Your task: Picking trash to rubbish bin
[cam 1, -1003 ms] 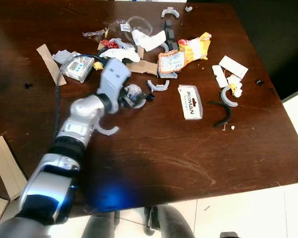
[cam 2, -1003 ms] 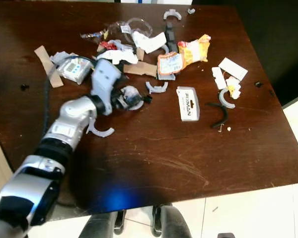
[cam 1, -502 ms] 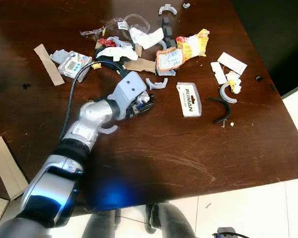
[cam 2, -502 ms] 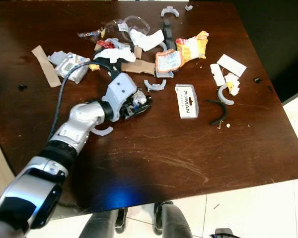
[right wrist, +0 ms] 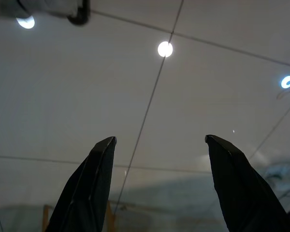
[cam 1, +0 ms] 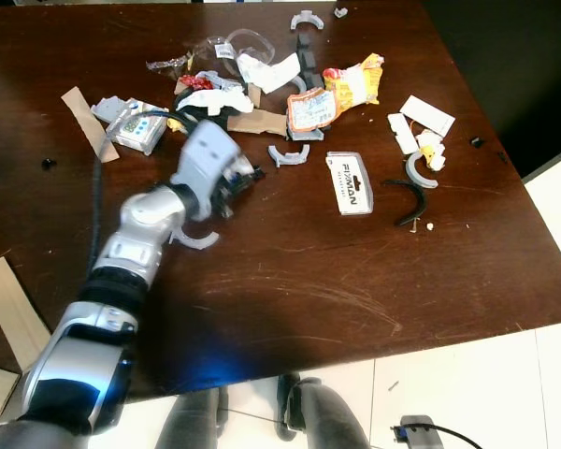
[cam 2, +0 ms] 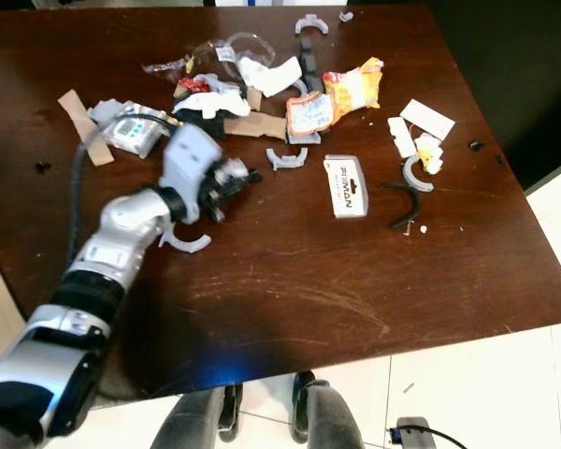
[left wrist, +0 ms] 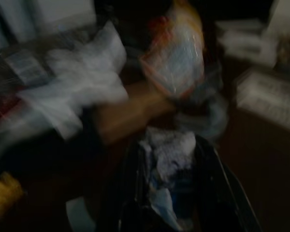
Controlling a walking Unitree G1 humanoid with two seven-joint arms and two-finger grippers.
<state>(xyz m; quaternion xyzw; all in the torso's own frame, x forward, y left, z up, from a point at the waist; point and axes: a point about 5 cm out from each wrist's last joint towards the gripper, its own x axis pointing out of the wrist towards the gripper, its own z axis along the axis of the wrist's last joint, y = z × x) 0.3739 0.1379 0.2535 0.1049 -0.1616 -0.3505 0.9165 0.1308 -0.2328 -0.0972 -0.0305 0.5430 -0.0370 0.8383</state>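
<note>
Trash lies scattered over the far half of a dark wooden table (cam 1: pixel 290 299). My left gripper (cam 1: pixel 239 178) hovers just above the table near the pile, shut on a crumpled clear and white wrapper (left wrist: pixel 166 154) that sits between its two black fingers. Close by lie a grey curved piece (cam 1: pixel 288 155), an orange and yellow snack bag (cam 1: pixel 341 94) and a white FIXMAN label pack (cam 1: pixel 349 183). The left wrist view is blurred. My right gripper (right wrist: pixel 159 183) is open, with nothing between its fingers and a pale tiled surface beyond it.
Also on the table are white paper (cam 1: pixel 271 70), a small timer (cam 1: pixel 136 131), a cardboard strip (cam 1: pixel 82 122), another grey curved piece (cam 1: pixel 198 241), a black curved strip (cam 1: pixel 409 198) and white scraps (cam 1: pixel 421 117). Flattened cardboard (cam 1: pixel 9 309) lies at the left.
The left gripper, still holding the crumpled wrapper, dipped right toward the table and has swung back left. The whole view has shifted slightly.
</note>
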